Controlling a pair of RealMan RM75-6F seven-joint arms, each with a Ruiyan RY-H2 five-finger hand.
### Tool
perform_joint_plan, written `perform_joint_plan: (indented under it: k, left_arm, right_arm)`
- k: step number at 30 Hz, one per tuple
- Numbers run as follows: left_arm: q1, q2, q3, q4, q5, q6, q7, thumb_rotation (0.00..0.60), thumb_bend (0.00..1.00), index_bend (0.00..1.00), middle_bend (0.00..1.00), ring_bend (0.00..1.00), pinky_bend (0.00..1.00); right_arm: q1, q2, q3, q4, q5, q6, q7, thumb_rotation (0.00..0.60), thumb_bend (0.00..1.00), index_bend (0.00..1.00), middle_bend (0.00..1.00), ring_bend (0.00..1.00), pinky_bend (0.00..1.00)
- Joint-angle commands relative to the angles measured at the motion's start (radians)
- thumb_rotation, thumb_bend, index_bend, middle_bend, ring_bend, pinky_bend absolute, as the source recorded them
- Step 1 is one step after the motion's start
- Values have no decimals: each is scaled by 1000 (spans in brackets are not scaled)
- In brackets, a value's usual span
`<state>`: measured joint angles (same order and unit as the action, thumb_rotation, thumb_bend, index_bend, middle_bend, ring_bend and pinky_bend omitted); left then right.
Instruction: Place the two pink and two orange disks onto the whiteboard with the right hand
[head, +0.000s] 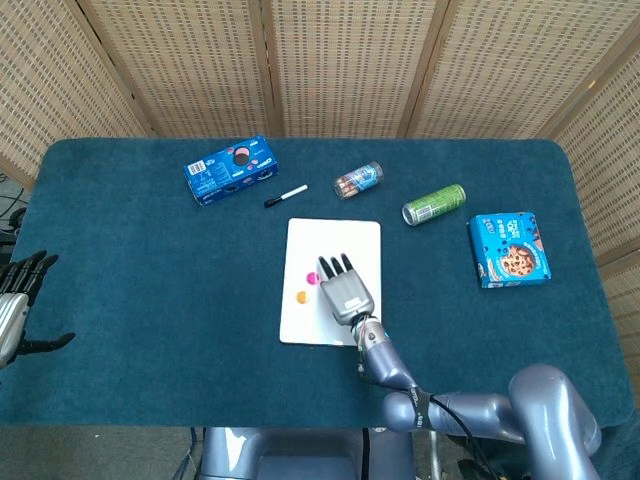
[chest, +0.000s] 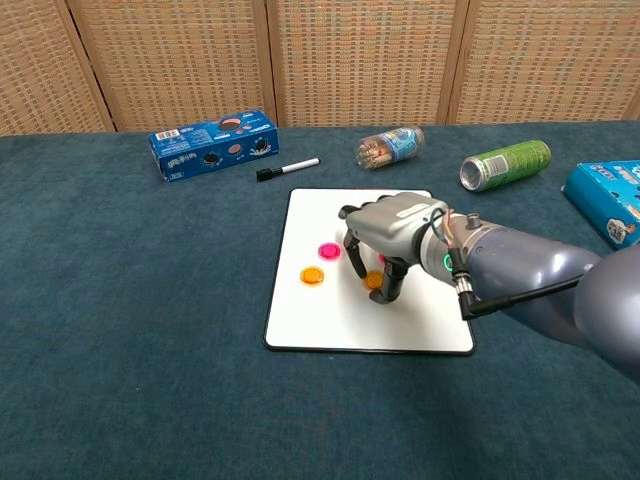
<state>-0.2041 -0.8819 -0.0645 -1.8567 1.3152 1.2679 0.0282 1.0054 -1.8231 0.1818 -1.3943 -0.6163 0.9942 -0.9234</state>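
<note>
Hovering over the whiteboard (chest: 330, 318), the right hand (chest: 390, 240) is arching its fingers, gripping nothing, above an orange disk (chest: 373, 280); the left hand (head: 12, 305) is held open in the air far left.

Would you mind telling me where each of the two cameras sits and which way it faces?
Head view: high above the near edge, looking steeply down on the whole table; shows the right hand over the whiteboard and the left hand at the left edge.
Chest view: low at the near edge, looking across toward the screens; shows only the right hand and arm.
Both share the whiteboard, marker and green can.
</note>
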Motion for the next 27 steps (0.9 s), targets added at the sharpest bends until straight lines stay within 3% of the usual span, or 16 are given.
perform_joint_plan:
  k: [1, 27]
  left_arm:
    - [1, 0, 0, 0, 0, 1, 0, 600, 0, 0, 0, 0, 0]
    - [3, 2, 1, 1, 6, 6, -8, 600, 0, 0, 0, 0, 0]
  right_arm:
    - [2, 2, -1, -5, 10, 2, -5, 600, 406, 487, 0, 0, 0]
    - [21, 19, -8, -33, 64, 17, -19, 600, 363, 448, 0, 0, 0]
